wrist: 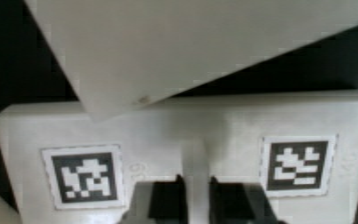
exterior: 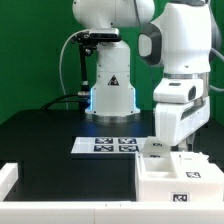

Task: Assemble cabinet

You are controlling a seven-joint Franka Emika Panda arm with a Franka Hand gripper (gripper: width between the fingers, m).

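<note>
- From the exterior view, the cabinet (exterior: 165, 185) sits on the black table at the exterior view's right, just beside the marker board (exterior: 105, 145)
- The gripper (exterior: 172, 140) hangs low over the cabinet's far edge; its jaws are hidden here
- Only the wrist view shows the fingers (wrist: 153, 203): close together with a thin pale strip between, though I cannot tell whether they pinch it
- It also shows a two-tag white face (wrist: 185, 125) and a tilted white panel (wrist: 176, 50)
</note>
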